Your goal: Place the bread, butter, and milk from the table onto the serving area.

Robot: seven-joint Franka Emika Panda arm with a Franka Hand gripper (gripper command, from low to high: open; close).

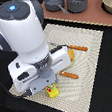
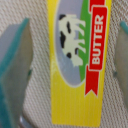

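The butter point(image 2: 77, 60), a flat yellow packet with a cow picture and a red label, lies on the striped serving mat point(image 2: 35, 15). My gripper point(image 2: 70, 60) is closed on the butter, with one teal finger point(image 2: 15, 65) on each side of the packet. In the exterior view the butter point(image 1: 54, 91) sits under my gripper point(image 1: 51, 86), near one edge of the mat point(image 1: 85, 63). A golden-orange bit point(image 1: 70, 53), perhaps the bread, peeks out beside the arm. The plate and the milk are hidden or out of view.
Two thin orange sticks point(image 1: 79, 48) point(image 1: 69, 74) lie on the mat. Two grey pots point(image 1: 54, 2) point(image 1: 78, 0) stand on a brown board point(image 1: 95, 17) at the back. A tan bowl point(image 1: 109, 2) is at the exterior view's far right. The arm covers much of the mat.
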